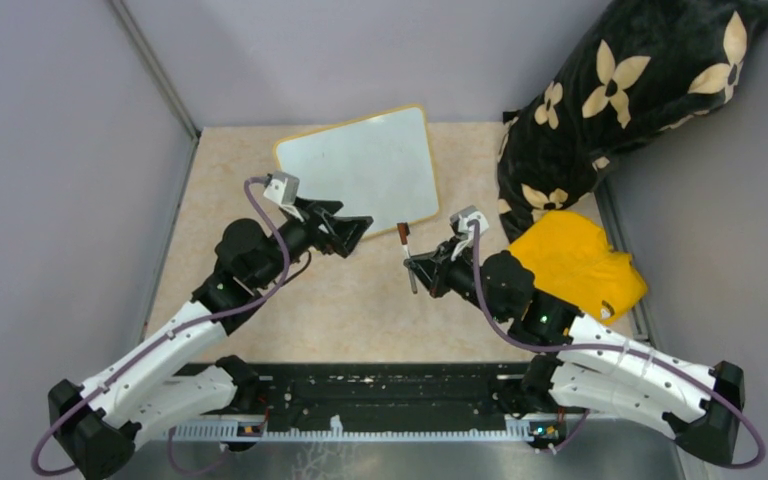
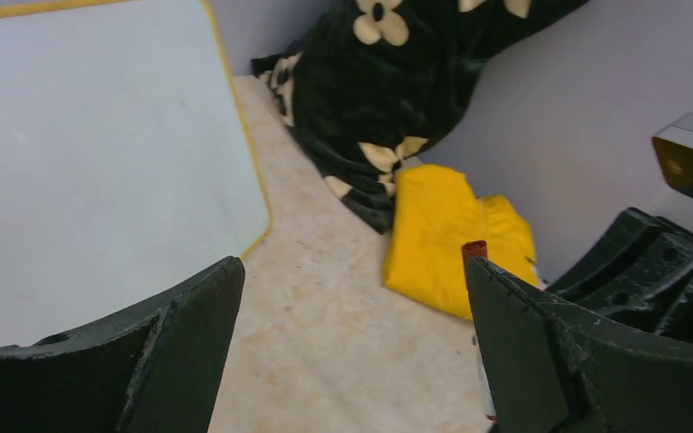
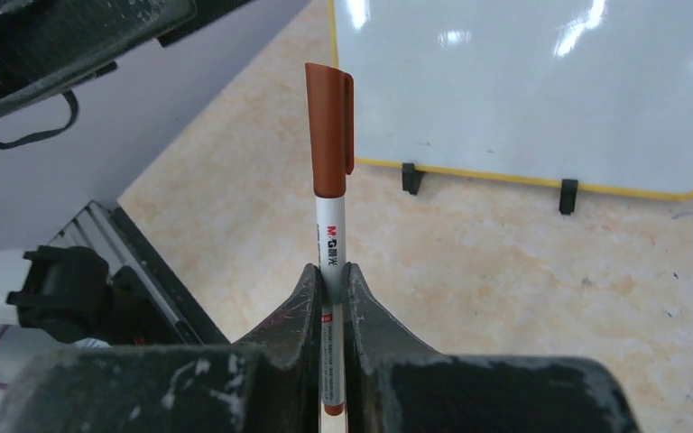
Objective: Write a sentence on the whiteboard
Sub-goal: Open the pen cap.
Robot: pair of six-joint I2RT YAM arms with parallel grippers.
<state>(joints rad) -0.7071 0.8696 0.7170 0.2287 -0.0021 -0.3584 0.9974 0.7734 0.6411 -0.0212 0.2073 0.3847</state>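
Clamping a marker [image 3: 329, 180] between its shut jaws, the right gripper [image 3: 329, 280] held the pen by its white barrel, the brown cap on and pointing toward the whiteboard [image 3: 541, 81]. From above, the marker [image 1: 407, 250] hung just short of the board's near right corner, apart from it.

The whiteboard [image 1: 360, 165] sat at the far side of the table [image 1: 340, 300], turned a little askew, its yellow frame resting on two black feet [image 3: 411, 178] along the near edge. Its face showed white with glints of light.

The left gripper [image 1: 355, 232] hung at the board's near edge with its jaws wide apart and nothing between them; it did not touch the frame. In its own wrist view both fingers [image 2: 189, 307] framed bare tabletop, with the board [image 2: 99, 162] to the left.

A black pillow [image 1: 640, 90] with cream flowers leaned in the far right corner, and a yellow cloth [image 1: 575, 260] lay just in front of it, beside the right arm.
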